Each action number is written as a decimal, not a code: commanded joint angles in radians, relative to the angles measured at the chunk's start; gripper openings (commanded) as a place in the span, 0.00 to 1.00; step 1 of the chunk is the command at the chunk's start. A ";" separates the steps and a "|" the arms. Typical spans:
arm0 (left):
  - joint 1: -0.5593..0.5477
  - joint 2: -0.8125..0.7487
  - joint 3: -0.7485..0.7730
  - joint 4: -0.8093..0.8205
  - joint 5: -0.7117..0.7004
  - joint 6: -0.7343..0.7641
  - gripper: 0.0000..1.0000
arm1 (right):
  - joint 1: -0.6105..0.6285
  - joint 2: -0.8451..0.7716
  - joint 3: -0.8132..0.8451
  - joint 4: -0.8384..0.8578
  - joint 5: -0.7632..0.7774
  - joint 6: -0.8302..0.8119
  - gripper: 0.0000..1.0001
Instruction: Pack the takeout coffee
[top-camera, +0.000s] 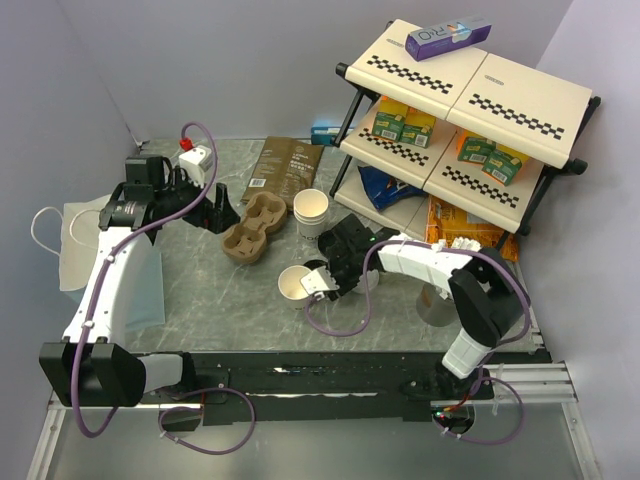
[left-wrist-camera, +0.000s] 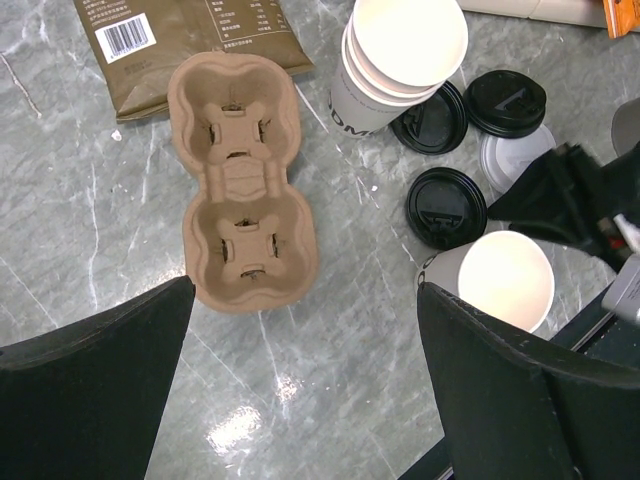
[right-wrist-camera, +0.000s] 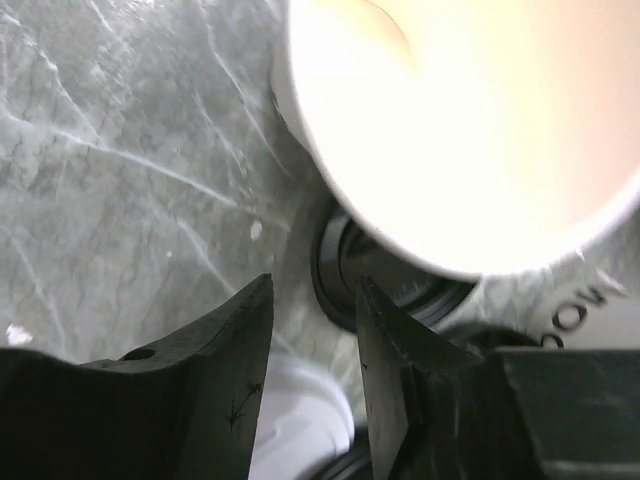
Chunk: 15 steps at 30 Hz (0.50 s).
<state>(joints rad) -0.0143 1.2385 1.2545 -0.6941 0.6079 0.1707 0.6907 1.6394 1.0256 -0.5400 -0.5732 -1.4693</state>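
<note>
Matt moulded-pulp carrier (left-wrist-camera: 243, 185), smooth white paper cups (left-wrist-camera: 405, 45), glossy black plastic lids (left-wrist-camera: 445, 207), polished grey marbled tabletop (left-wrist-camera: 90, 250)

Bare table (top-camera: 215, 300) front-left, lids (left-wrist-camera: 445, 205) crowd cups (left-wrist-camera: 400, 50)

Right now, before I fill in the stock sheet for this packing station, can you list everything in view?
loose cup: 1, white, open, by the right gripper
cup stack: 1 stack, white, right of the carrier
black lids: 3, black, on the table among the cups
pale lid: 1, whitish, between the black lids
cup carrier: 1, brown, table centre
coffee pouch: 1, dark brown, behind the carrier
bag: 1, white, left edge
shelf rack: 1, cream and black, right rear
purple box: 1, on top of the rack
green boxes: several, middle shelf
left gripper: open, above the carrier
right gripper: partly open, low beside the loose cup
</note>
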 joint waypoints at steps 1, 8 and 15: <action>0.011 -0.040 0.003 0.005 0.026 -0.005 0.99 | 0.027 0.053 0.017 0.037 -0.007 -0.091 0.45; 0.043 -0.066 -0.017 0.007 0.029 -0.008 0.99 | 0.033 0.079 -0.007 0.092 0.025 -0.123 0.43; 0.062 -0.070 -0.020 0.013 0.039 -0.016 0.99 | 0.033 0.117 -0.007 0.115 0.049 -0.115 0.39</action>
<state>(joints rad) 0.0360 1.1988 1.2358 -0.6998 0.6132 0.1703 0.7204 1.7134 1.0180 -0.4496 -0.5205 -1.5471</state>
